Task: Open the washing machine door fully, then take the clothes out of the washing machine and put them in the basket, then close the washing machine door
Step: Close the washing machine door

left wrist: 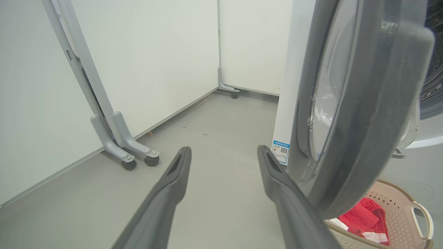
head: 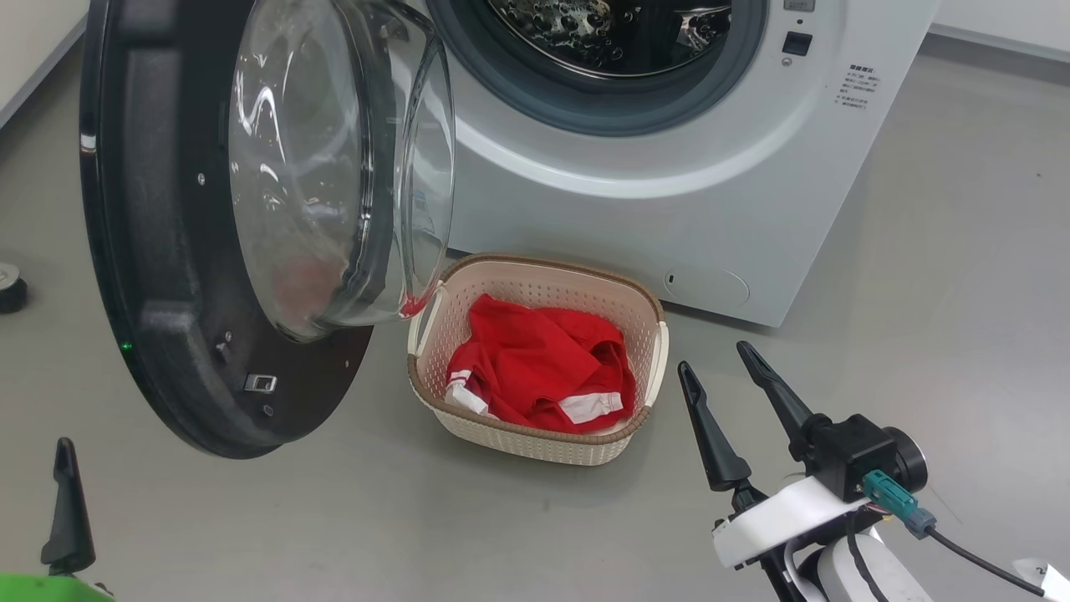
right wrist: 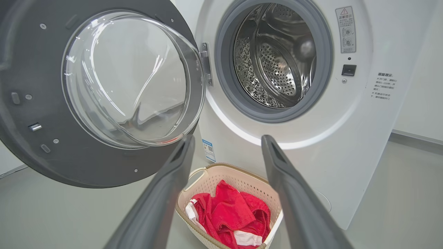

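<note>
The washing machine stands with its round black washing machine door swung wide open to the left. Its steel drum looks bare inside. The red clothes lie in the cream basket on the floor in front of the machine. My right gripper hovers open just right of the basket, holding nothing. Low at the left, beside the door's outer edge, my left gripper is open and holds nothing; one finger shows in the head view.
Grey floor spreads all round. White partition panels on castor feet stand to the left of the machine. A small dark wheel sits at the far left edge.
</note>
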